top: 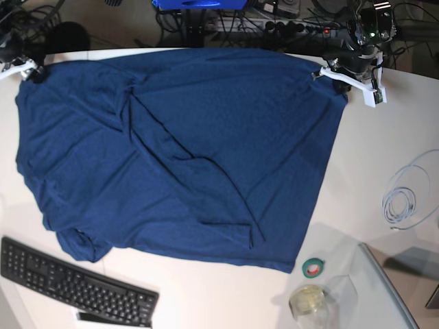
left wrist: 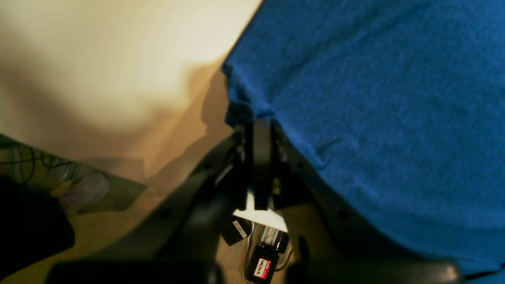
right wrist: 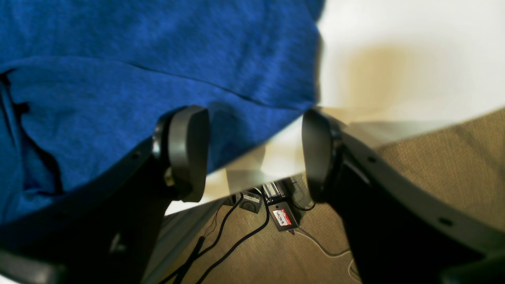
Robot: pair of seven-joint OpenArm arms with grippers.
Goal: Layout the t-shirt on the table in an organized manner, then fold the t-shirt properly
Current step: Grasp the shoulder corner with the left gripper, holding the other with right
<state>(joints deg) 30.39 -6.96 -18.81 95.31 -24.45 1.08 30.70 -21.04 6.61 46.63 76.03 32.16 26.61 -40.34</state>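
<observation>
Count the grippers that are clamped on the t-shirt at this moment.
1. The left gripper is shut on the t-shirt at its far corner, on the base view's right. The right gripper stands open at the opposite far corner, by the table edge, holding nothing.

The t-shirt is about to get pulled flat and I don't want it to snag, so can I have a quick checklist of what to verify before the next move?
1. Left gripper shut on the t-shirt corner: ok.
2. Right gripper gripping fabric: not ok; jaws open, the shirt's edge between them.
3. Shirt lies smooth: not ok; diagonal creases across the middle, and the sleeve nearest the keyboard is bunched.
4. Shirt fully on the table: cannot tell; the hem reaches the far edge.
5. Clutter clear of the shirt: ok, barely; the green tape roll and keyboard lie just beyond its near edge.
</observation>
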